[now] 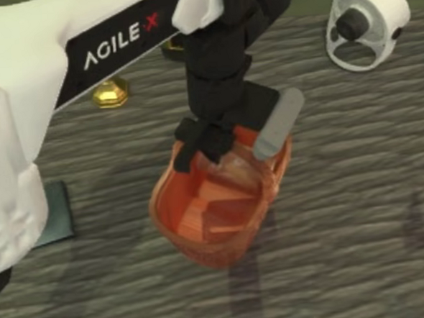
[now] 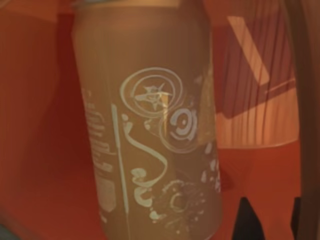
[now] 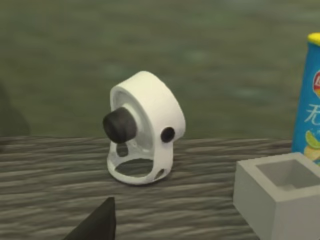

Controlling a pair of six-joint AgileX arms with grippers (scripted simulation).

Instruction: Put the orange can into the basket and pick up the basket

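Note:
The orange-red woven basket (image 1: 174,217) sits at the table's middle, its arched handle (image 1: 278,122) crossing the far right end. My left gripper (image 1: 204,149) reaches down into it from the far side. The orange can (image 1: 235,165) lies tilted inside the basket, between the fingers. In the left wrist view the orange can (image 2: 150,130) shows its pale logo against the basket's slatted bottom (image 2: 260,75). The left gripper (image 2: 274,222) is around the can, which sits between its dark tips. My right gripper (image 3: 142,235) hangs low over the table, off the top view.
A white round fan-like object (image 1: 365,20) (image 3: 142,130) stands at the far right. A gold hexagonal piece (image 1: 111,92) and a dark flat pad (image 1: 57,212) lie at the left. A grey open box (image 3: 280,195) and a blue tube (image 3: 310,100) are near the right gripper.

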